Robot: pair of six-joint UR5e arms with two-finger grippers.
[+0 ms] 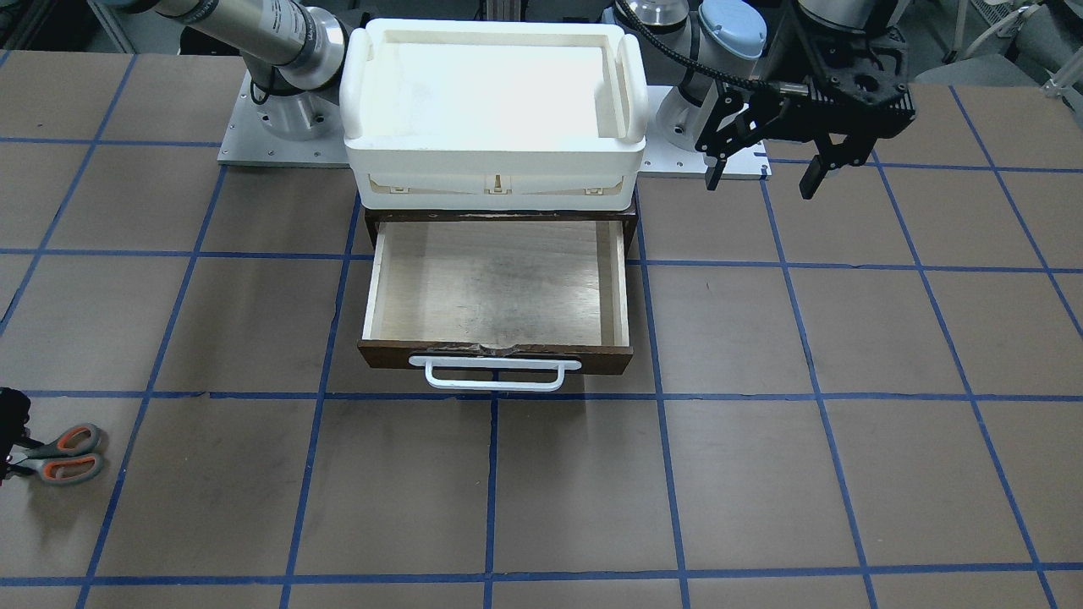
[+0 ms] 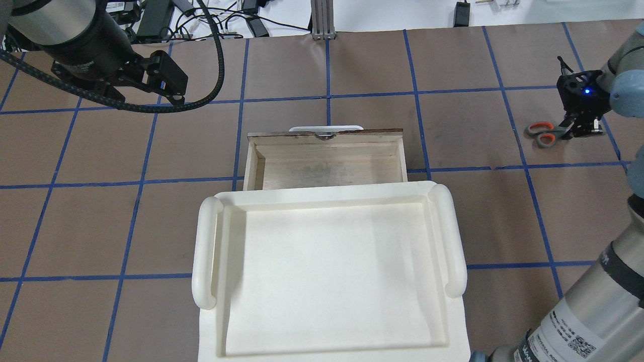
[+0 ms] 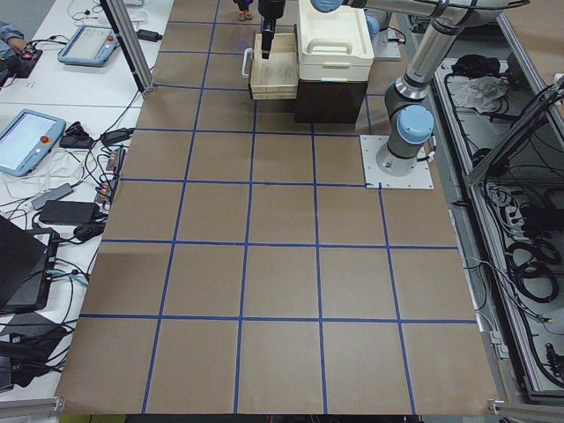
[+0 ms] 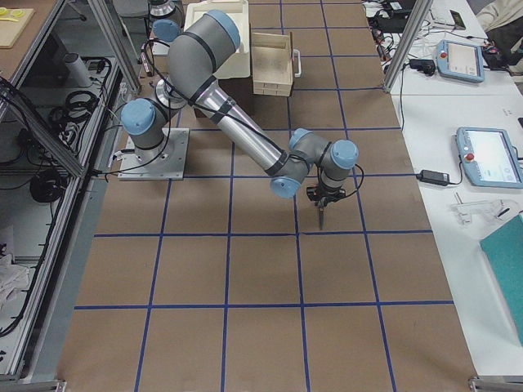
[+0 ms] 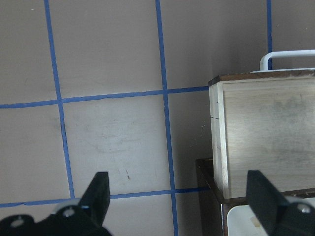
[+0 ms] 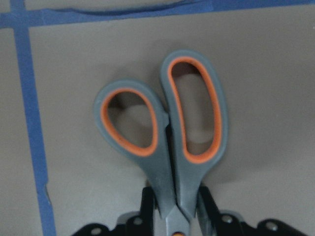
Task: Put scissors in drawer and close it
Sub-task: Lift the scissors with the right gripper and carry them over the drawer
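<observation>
Right gripper [image 6: 174,209]: you had its fingers [image 6: 147,204] pressed against both sides of the scissors [image 6: 167,132], just below the grey, orange-lined loops, pinching them. Scissors: low at the table [image 1: 761,474] surface on the robot's right, well apart from the drawer [image 1: 592,359]. Left gripper [image 1: 761,182]: your front view showed it spread wide, raised above the table beside the white tray [image 1: 495,161]. Drawer: it stood pulled out beneath that tray, with its white bar handle [image 1: 495,374] on the side away from you.

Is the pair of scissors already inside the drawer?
No, the drawer is open with a bare wooden floor, and the scissors are far off to one side of it.
</observation>
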